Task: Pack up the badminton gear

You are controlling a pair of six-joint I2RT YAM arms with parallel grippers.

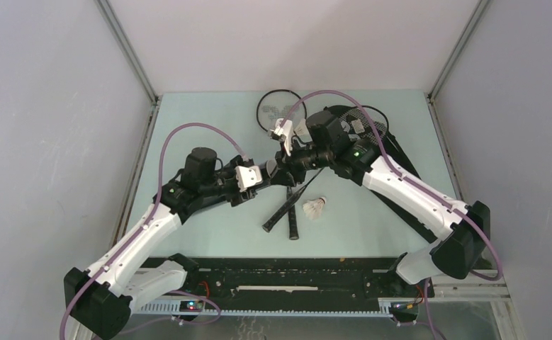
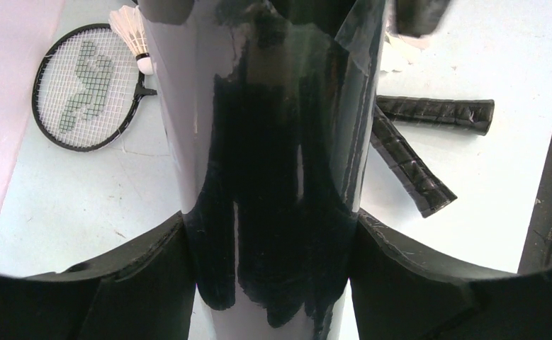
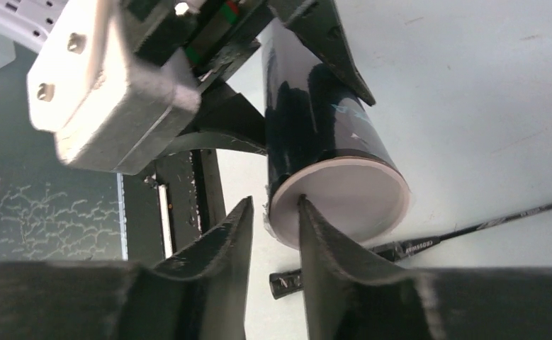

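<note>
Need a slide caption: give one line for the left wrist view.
Left pincer clamps the black tube, with a racket head, a shuttlecock and two racket handles lying beyond.

The pale green desk (image 1: 209, 234) carries two black rackets (image 1: 287, 209), their taped handles crossed near its middle. One strung head (image 1: 278, 112) lies flat by the far edge. A white shuttlecock (image 1: 315, 207) lies just beside the handles, and a second shuttlecock (image 2: 132, 32) is at that head's throat. A black bag (image 1: 399, 150) lies along the right side.
</note>
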